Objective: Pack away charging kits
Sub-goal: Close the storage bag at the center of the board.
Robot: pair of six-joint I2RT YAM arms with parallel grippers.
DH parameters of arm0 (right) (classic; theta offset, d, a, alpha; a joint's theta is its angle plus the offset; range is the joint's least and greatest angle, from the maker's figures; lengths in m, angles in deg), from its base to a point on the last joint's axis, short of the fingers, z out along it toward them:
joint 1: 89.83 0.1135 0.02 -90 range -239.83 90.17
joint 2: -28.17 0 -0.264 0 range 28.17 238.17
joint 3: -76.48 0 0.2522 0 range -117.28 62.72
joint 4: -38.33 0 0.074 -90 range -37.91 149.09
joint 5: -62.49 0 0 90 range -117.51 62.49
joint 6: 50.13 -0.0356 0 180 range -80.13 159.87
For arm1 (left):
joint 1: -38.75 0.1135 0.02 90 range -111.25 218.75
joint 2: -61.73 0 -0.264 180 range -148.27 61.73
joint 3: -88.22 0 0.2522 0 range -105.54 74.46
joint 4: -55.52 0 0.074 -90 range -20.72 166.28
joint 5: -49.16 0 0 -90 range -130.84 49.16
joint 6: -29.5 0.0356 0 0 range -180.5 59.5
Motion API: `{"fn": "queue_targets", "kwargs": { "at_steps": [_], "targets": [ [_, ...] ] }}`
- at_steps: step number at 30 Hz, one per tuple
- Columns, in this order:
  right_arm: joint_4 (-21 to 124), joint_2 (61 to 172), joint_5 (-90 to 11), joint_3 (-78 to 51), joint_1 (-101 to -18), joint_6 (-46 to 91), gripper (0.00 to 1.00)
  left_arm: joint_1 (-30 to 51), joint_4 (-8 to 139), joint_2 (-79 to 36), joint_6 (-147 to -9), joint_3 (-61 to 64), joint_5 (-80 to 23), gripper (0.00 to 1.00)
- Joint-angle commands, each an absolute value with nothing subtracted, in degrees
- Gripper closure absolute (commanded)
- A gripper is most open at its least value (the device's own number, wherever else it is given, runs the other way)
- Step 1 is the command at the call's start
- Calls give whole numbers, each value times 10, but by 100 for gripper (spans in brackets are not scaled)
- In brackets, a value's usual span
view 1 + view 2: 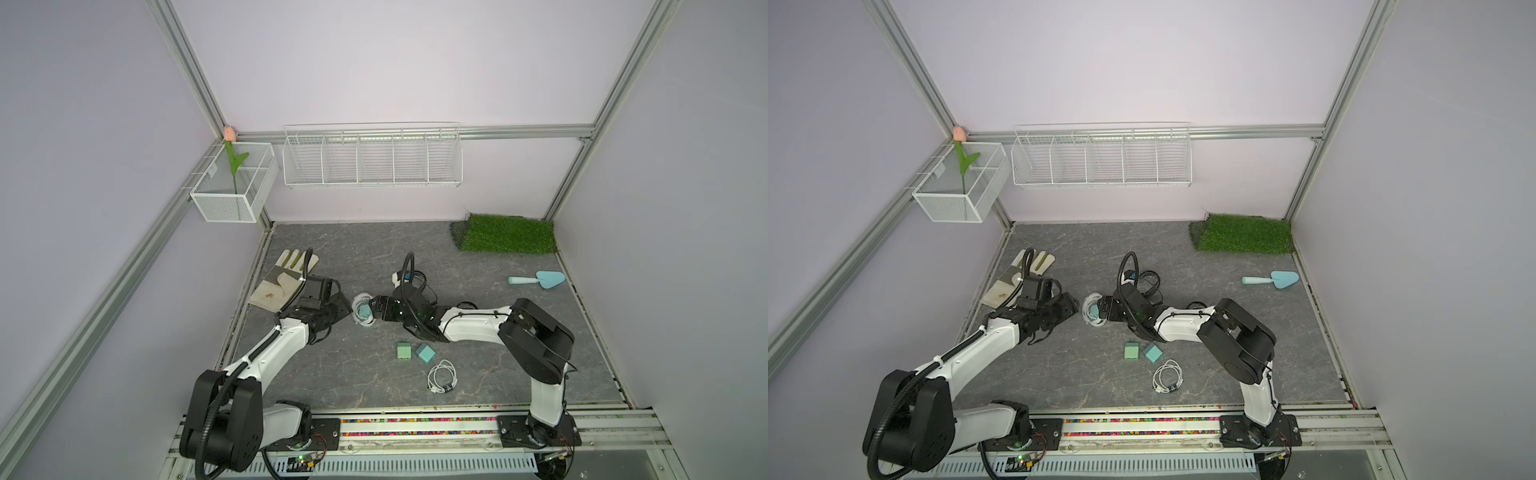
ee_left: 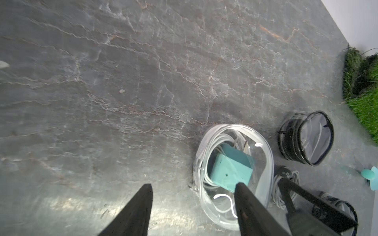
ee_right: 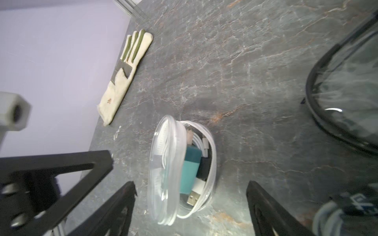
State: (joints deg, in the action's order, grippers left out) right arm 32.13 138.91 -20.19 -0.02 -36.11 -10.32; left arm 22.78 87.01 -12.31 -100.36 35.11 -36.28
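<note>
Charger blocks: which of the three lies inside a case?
The block in the clear white-rimmed case, with a cable; the other two blocks lie bare on the table.

walls (image 1: 395,62): pale lilac, aluminium frame posts (image 1: 189,62) in corners | floor (image 1: 353,374): grey veined stone | far wall: white wire shelf (image 1: 372,160) | far left: white mesh basket (image 1: 224,205) | far right: green turf patch (image 1: 507,235)

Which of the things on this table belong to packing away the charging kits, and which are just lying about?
Job: clear case holding a packed teal charger and packed white cable; loose green charger; loose teal charger; coiled white cable; black-rimmed case.
Lying about: work glove; blue trowel; grass mat; tulip; mesh basket; wire rack.
</note>
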Motion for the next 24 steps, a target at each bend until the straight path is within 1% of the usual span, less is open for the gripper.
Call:
{"fn": "queue_targets", "kwargs": {
  "at_steps": [1, 4, 6, 8, 11, 17, 20, 24],
  "targets": [
    [289, 1408, -232, -12, -364, -127, 12, 230, 830, -154, -993, 332, -331, 39],
    [288, 1414, -229, -14, -364, -132, 19, 225, 812, -186, -990, 329, -321, 40],
    [293, 1418, -227, -16, -364, -135, 28, 214, 806, -209, -987, 321, -320, 40],
    [302, 1423, -224, -21, -365, -138, 29, 200, 808, -229, -986, 311, -328, 41],
    [307, 1430, -221, -22, -367, -146, 26, 187, 803, -252, -987, 301, -327, 42],
    [318, 1444, -219, -27, -370, -160, 26, 184, 798, -274, -986, 289, -317, 43],
    [321, 1456, -229, -37, -374, -173, 29, 183, 796, -286, -984, 283, -315, 43],
    [326, 1475, -243, -53, -378, -189, 33, 183, 796, -299, -983, 275, -307, 46]
  ]
}}
